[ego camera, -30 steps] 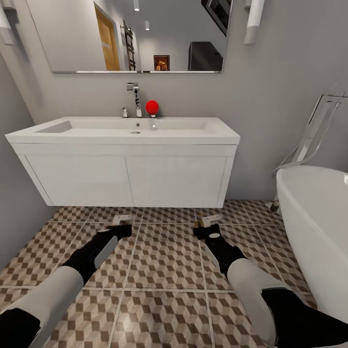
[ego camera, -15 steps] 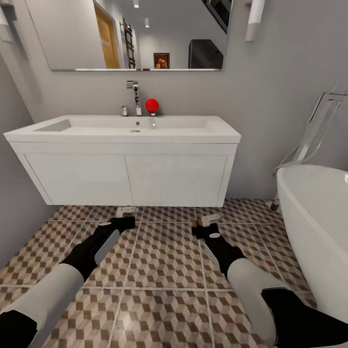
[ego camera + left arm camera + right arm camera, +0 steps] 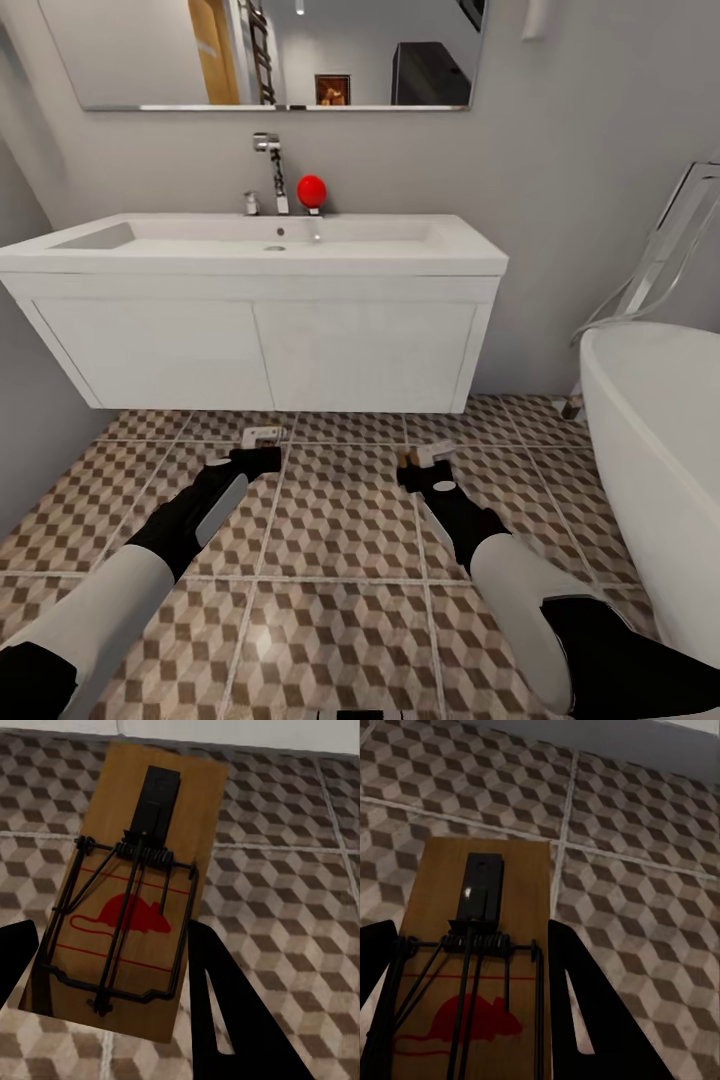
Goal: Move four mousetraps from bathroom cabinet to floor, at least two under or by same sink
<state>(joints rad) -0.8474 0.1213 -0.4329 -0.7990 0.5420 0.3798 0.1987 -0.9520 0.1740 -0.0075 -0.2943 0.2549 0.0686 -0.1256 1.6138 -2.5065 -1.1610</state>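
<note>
The left gripper [image 3: 112, 967] has its 2 dark fingers [image 3: 225, 1012] closed on a mousetrap [image 3: 131, 885]. The right gripper [image 3: 472, 1005] likewise clamps a second mousetrap [image 3: 480, 967], its lower half out of frame. Both hang low over the bathroom floor [image 3: 340, 520], just before the bathroom sink [image 3: 260, 300].

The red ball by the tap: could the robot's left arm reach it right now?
Probably not as things stand. The left gripper is low over the bathroom floor, shut on a mousetrap, while the red ball sits up on the bathroom sink, behind its basin.
</note>
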